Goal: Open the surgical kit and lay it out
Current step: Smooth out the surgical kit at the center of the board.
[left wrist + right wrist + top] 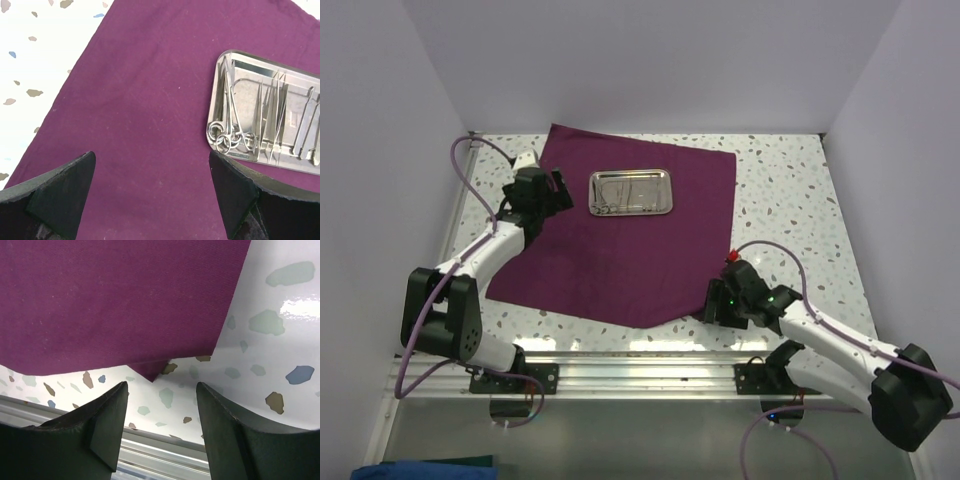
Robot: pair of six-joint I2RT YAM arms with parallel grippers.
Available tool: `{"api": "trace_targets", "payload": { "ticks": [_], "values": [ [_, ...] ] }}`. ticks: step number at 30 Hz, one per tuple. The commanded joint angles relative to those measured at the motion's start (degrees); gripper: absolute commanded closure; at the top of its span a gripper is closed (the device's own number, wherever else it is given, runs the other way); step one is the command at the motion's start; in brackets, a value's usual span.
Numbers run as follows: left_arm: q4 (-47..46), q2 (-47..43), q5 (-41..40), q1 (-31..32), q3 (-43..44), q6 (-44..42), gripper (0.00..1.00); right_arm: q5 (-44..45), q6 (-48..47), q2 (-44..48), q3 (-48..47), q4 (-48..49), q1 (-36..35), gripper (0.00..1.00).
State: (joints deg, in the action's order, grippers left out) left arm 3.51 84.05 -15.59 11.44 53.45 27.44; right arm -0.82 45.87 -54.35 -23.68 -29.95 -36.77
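Purple cloth fills top-left, lying flat on speckled white table — its corner points down, just beyond the gap of the right gripper. Jaws apart, nothing btwn them. Metal rail runs along bottom edge.

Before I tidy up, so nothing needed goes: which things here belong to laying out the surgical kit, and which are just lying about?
Job: dark purple cloth wrap; shiny rectangular steel tray; thin silver instruments in it.
Lying about: blue fabric bundle at near-left edge.
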Motion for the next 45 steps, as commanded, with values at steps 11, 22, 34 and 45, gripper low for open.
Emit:
{"api": "trace_targets", "payload": {
  "ticks": [11, 22, 34, 45],
  "values": [
    [-5.3, -0.3, -0.2, 0.3, -0.8, -0.5, 0.00, 6.4, -1.9, -13.8, -5.1, 6.2, -0.3, 0.37],
    [-6.2, -0.9, -0.7, 0.2, -2.2, -1.2, 0.00, 6.7, -2.5, -25.0, -6.6, 10.5, -1.6, 0.76],
    [-6.5, -0.6, -0.8, 0.2, -2.4, -1.7, 0.00, 10.5, -0.2, -12.2, -6.6, -2.5, -3.4, 1.00],
    [-5.6, -0.5, 0.5, 0.2, -1.9, -1.5, 0.00, 17.4, 4.8, 13.2, -11.9, -22.8, -3.5, 0.23]
  ]
}}
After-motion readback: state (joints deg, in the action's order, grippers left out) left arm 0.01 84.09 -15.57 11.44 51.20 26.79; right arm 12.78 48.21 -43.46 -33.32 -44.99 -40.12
